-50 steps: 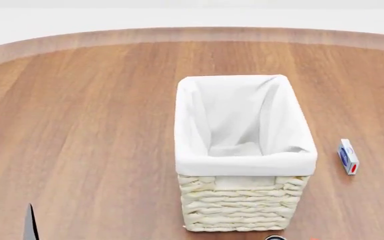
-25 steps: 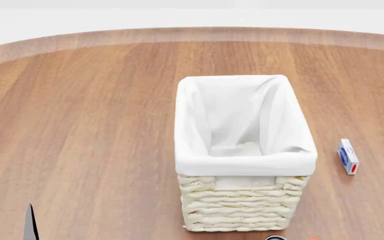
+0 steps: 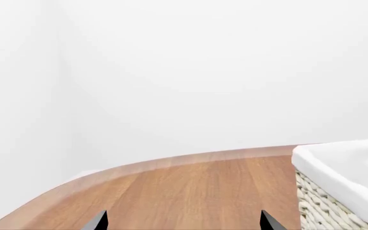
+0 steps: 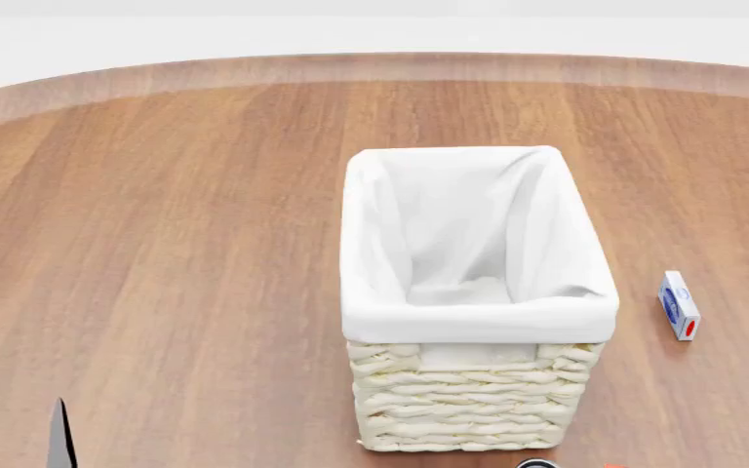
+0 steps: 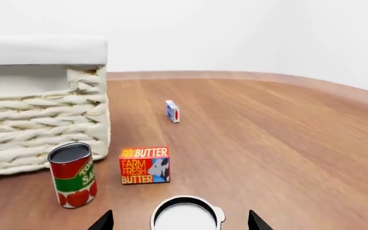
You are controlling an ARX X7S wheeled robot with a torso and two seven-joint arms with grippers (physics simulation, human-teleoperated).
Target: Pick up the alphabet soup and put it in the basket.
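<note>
While nothing is gripped yet, I go through the views quickly.

Left wrist view: I see the tall cream woven wicker basket with white cloth liner point(image 3: 347, 184) at one edge, on the round brown wooden table point(image 3: 190, 191). Two dark fingertips point(image 3: 97, 221) of the left gripper point(image 3: 182, 223) poke into frame, set wide apart with only bare wood between them, so it's released and holding nothing. This arm sits low and level, aimed past the basket at the blank wall, parked out of the way I'd judge.

Head view: basket point(image 4: 472, 380) is mid-table, mouth open and empty, ready to receive. A small blue-and-white carton point(image 4: 678, 304) lies well apart on its right. A dark sliver of the left gripper point(image 4: 59, 439) shows at the bottom edge; the right arm isn't in this view.

Right wrist view: right gripper point(image 5: 178, 223) is also spread, tips point(image 5: 104, 221) either side of a white flat round can top with a small tab point(image 5: 185, 218), which I take as the alphabet soup, right below the gripper, not grasped. Label hidden from here. Beside it stands a red-and-green tomato can with a dark grey top point(image 5: 73, 173), just in front of the basket point(image 5: 43, 103), then an orange butter box point(image 5: 145, 165). Carton point(image 5: 172, 111) farther off. Arm looks low, lined up over the soup for a grasp.
</note>
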